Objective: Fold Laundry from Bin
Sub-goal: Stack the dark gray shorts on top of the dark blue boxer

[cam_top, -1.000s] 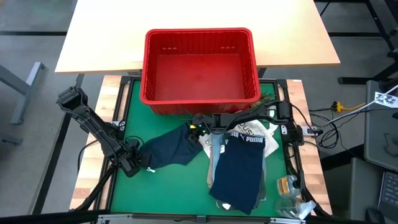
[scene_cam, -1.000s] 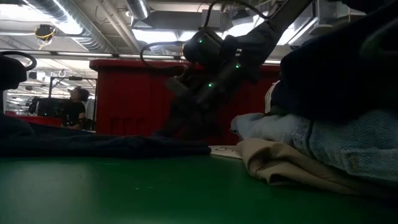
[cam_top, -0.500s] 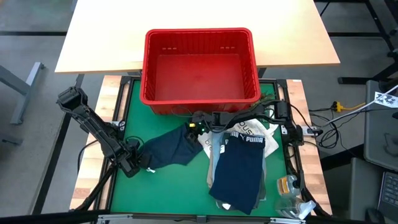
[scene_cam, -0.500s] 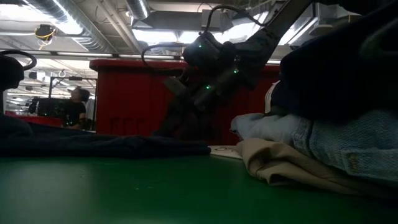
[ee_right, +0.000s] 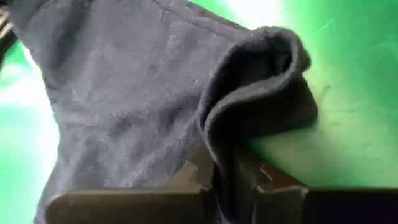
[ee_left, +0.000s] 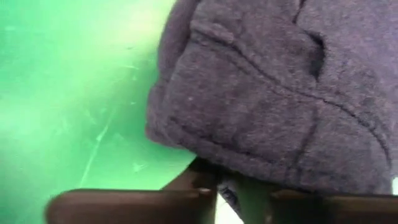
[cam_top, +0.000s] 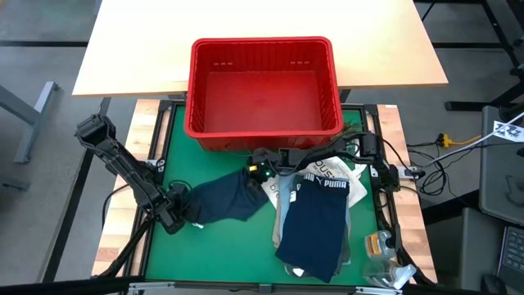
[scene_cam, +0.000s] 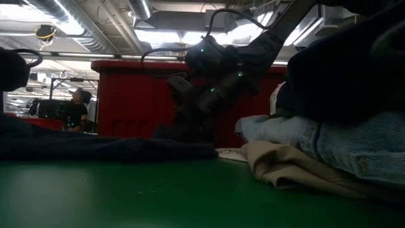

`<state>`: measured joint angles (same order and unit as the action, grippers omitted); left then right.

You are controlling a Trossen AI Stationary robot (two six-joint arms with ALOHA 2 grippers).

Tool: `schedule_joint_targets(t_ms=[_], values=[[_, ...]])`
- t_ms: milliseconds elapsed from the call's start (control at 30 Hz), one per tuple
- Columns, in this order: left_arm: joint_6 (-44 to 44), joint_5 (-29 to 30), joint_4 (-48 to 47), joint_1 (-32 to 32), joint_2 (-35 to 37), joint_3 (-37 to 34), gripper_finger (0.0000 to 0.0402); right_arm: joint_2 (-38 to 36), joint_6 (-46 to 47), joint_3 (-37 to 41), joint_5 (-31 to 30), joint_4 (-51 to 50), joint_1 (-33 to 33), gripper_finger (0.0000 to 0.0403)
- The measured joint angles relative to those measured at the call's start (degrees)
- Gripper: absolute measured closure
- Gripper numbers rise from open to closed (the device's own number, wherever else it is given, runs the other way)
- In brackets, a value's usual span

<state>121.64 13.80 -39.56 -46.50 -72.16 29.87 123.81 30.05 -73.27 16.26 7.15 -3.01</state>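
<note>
Both grippers, left [cam_top: 185,215] at eight o'clock and right [cam_top: 255,170] at centre, pinch the garment [cam_top: 228,197]; lift evenly, keeping it taut.

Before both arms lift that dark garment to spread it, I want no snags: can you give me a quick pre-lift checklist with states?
1. Left gripper shut on the dark garment: ok.
2. Right gripper shut on the dark garment's fold: ok.
3. Garment lies clear of the folded pile: cannot tell, the edges meet.
4. Red bin empty, out of the lift path: ok.
5. Green mat in front is bare for laying down: ok.
</note>
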Motion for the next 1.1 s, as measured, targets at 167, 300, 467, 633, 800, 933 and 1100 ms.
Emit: schedule_joint_targets(t_ms=[167, 300, 467, 633, 800, 933, 1100], values=[[-4.8, -1.1, 3.0, 0.0, 0.2, 0.0, 0.0393, 0.1, 0.0, -3.7, 7.9, -1.3, 0.2, 0.0394], [-9.7, -3.5, 4.0, -0.4, 0.5, 1.0, 0.0397, 0.0, -0.3, -8.3, 11.1, -5.0, 0.2, 0.039], [-12.4, -3.7, 4.1, -1.8, 0.5, 3.9, 0.0398, 0.0, -3.0, -14.7, 12.6, -15.0, 0.1, 0.0396], [-12.6, -1.3, 4.2, -3.4, 0.5, 7.2, 0.0399, 0.0, -7.1, -22.3, 12.6, -31.4, 0.1, 0.0397], [-12.7, 3.5, 4.4, -4.3, 0.5, 10.0, 0.04, -0.1, -10.8, -29.0, 12.0, -43.2, 1.1, 0.0396], [-12.8, 6.0, 4.9, -4.5, 0.5, 11.7, 0.0401, -0.2, -13.5, -32.9, 11.3, -49.7, 2.1, 0.0398], [-14.6, 8.1, 8.2, -4.5, 0.6, 13.5, 0.0401, -0.2, -15.6, -37.7, 11.2, -56.9, 3.3, 0.0398]])
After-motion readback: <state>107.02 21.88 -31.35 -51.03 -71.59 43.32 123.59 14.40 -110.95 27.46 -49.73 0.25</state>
